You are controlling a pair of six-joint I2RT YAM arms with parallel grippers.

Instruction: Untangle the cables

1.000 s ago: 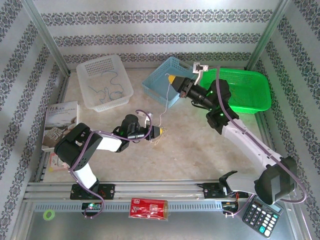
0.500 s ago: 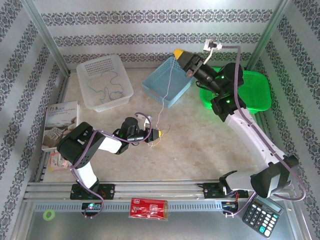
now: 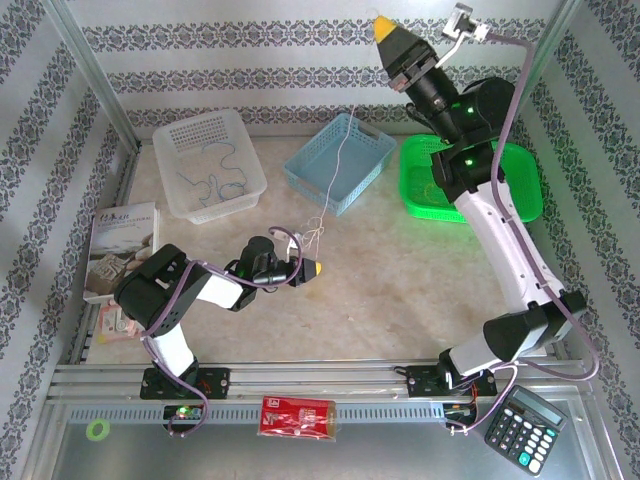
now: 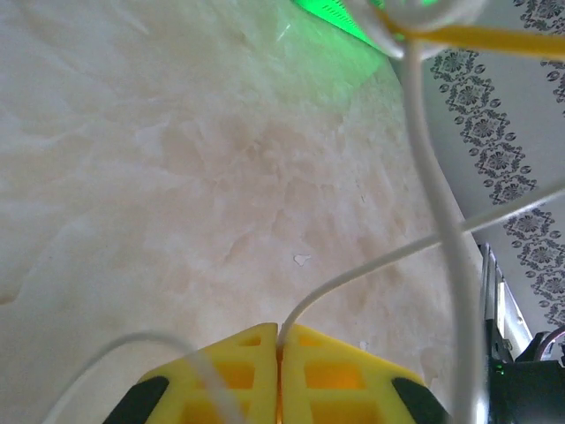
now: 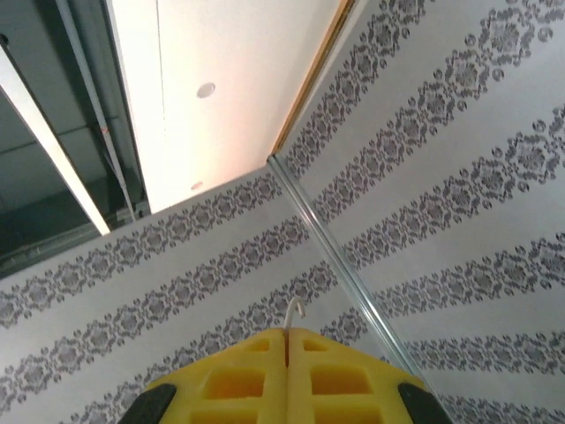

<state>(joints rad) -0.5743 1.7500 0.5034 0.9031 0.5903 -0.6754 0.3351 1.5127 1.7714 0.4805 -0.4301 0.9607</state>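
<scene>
- Book [image 3: 120,245]: lies flat at the bench's left edge.
- White basket [image 3: 195,130]: far left corner of the bench. Thin dark wires [image 3: 205,182] lie loose inside.
- Left gripper [image 3: 312,268]: low over the middle of the bench, pointing toward the right edge. Its jaws are pressed together, and the left wrist view shows a white wire [image 4: 380,260] pinched at their tips.
- Cables [image 3: 316,230]: a small knot of thin pale wires near the bench centre, just on the far side of the left gripper. One white strand climbs from it, nearly straight, across the blue basket toward the right gripper.
- Blue basket [image 3: 365,150]: middle of the far edge, set at an angle.
- Right gripper [image 3: 384,24]: raised high above the far edge, in front of the patterned wall. Its jaws are closed on the strand's upper end, and the right wrist view shows a short curl of it poking out between the tips.
- Green basket [image 3: 520,190]: far right corner, partly beneath the right arm.
</scene>
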